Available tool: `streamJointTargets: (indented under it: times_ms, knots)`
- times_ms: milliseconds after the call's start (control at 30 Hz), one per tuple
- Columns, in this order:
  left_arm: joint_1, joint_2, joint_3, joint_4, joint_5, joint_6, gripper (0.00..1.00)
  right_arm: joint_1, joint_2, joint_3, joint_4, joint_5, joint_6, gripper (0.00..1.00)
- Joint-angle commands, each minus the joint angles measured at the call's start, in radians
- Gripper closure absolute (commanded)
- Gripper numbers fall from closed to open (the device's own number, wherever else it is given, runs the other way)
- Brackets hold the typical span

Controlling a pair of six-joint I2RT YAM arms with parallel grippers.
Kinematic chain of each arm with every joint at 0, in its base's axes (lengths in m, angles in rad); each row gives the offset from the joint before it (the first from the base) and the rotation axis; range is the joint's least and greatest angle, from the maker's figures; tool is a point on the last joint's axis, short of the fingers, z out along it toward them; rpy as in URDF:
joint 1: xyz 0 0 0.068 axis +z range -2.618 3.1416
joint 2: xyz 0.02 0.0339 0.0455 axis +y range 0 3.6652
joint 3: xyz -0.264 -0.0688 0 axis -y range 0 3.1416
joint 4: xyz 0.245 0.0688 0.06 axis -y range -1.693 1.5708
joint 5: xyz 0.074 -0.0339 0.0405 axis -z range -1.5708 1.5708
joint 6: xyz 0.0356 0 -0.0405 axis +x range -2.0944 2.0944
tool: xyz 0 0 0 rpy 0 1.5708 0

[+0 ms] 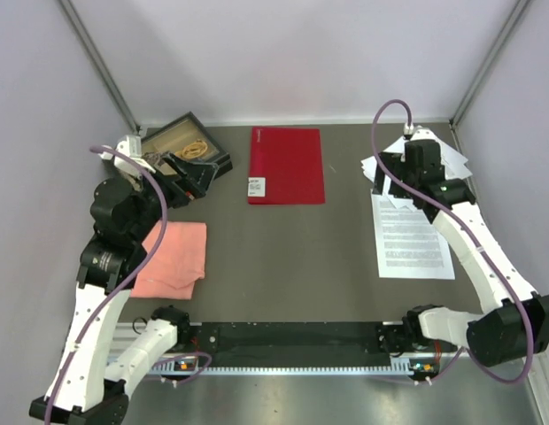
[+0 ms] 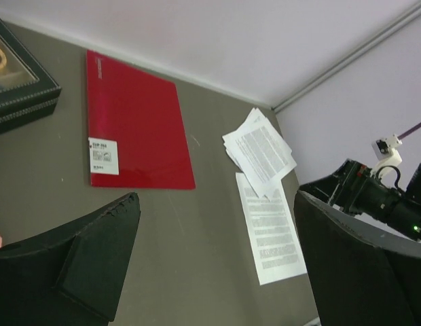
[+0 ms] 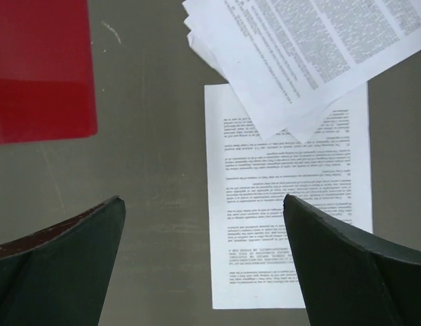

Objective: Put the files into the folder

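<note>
The red folder point(image 1: 286, 166) lies shut and flat at the back middle of the table, with a white barcode label point(image 1: 255, 187) on its near-left corner. The files lie to its right: a loose pile point(image 1: 452, 158) partly under my right arm, and one single sheet point(image 1: 412, 237) nearer the front. My left gripper point(image 1: 193, 174) hangs open above the table left of the folder point(image 2: 136, 129), nothing between its fingers. My right gripper point(image 1: 397, 183) is open above the pile's near edge. In the right wrist view the gripper point(image 3: 202, 200) stands over bare table and the single sheet point(image 3: 288, 204).
A black open box point(image 1: 181, 142) with small items stands at the back left, beside my left gripper. A salmon-pink cloth point(image 1: 173, 257) lies folded at the front left. Grey walls close the table on three sides.
</note>
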Motion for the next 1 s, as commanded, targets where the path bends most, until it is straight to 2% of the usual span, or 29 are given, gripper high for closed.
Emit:
streamJointTargets:
  times_ms: [0,100,200,267,367,467,500,600,767,967]
  knots:
    - [0.004,0.013,-0.041,0.022,0.075,-0.035,0.01,0.006,0.031,-0.054,0.126,-0.138,0.083,0.01]
    - [0.004,0.042,-0.062,0.044,0.124,-0.052,0.01,0.016,0.109,-0.046,0.192,-0.361,0.202,0.01]
    - [0.004,0.075,-0.093,0.038,0.17,-0.05,0.01,0.058,0.156,-0.135,0.357,-0.462,0.343,0.01]
    - [0.004,0.085,-0.145,0.038,0.186,-0.07,0.01,0.112,0.196,-0.173,0.483,-0.492,0.46,0.01]
    - [0.004,0.083,-0.205,0.054,0.242,-0.079,0.01,0.192,0.311,-0.17,0.58,-0.524,0.581,0.01]
    - [0.004,0.074,-0.232,0.05,0.259,-0.075,0.01,0.273,0.434,-0.192,0.782,-0.529,0.849,0.01]
    - [0.004,0.069,-0.239,0.051,0.262,-0.078,0.02,0.292,0.469,-0.196,0.88,-0.51,0.903,0.01]
    - [0.004,0.039,-0.263,0.064,0.288,-0.092,0.01,0.37,0.58,-0.192,1.017,-0.413,1.09,0.02]
    - [0.004,0.004,-0.251,0.001,0.275,-0.067,0.02,0.471,0.728,-0.146,1.112,-0.244,1.285,0.03]
    - [0.004,-0.061,-0.275,-0.021,0.259,-0.061,0.02,0.554,0.839,-0.158,1.209,-0.052,1.52,0.1]
